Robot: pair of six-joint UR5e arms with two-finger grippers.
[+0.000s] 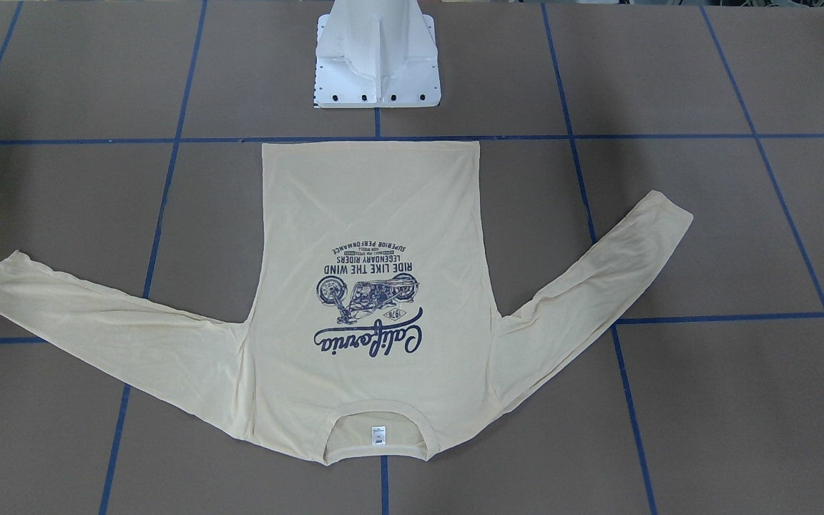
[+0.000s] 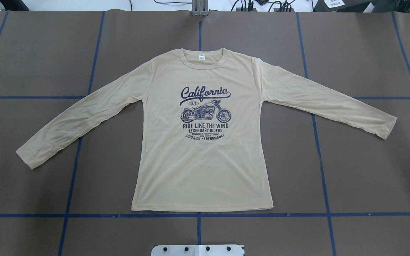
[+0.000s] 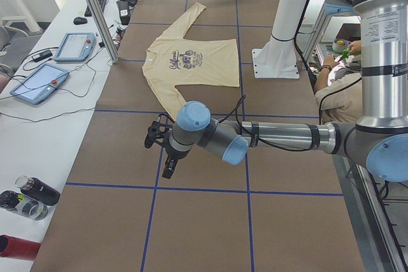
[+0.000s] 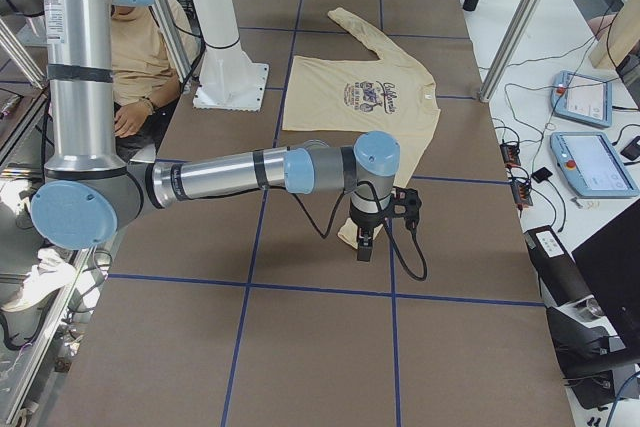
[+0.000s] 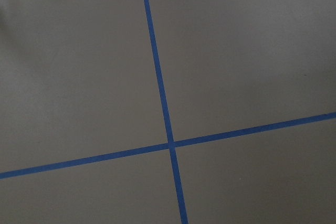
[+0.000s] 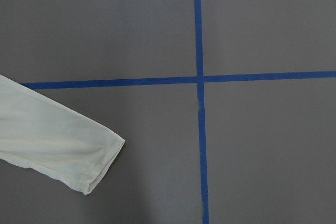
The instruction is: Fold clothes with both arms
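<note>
**Bright, even light, sharp pictures**

Diffuse light from above leaves only faint shadows on the table (image 2: 30,53). Every view is in focus. In the right wrist view the sleeve (image 6: 47,135), at 8 o'clock, looks washed out, nearly white.

Overhead and front-facing cameras look steeply down from opposite sides, sharing the spread T-shirt (image 2: 205,170). Side cameras look along the table (image 3: 204,234) from its ends. Wrist cameras face its surface closely.

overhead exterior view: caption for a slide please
Cream long-sleeved T-shirt lies flat, print up, sleeves spread, on the brown table with blue tape lines.
</note>
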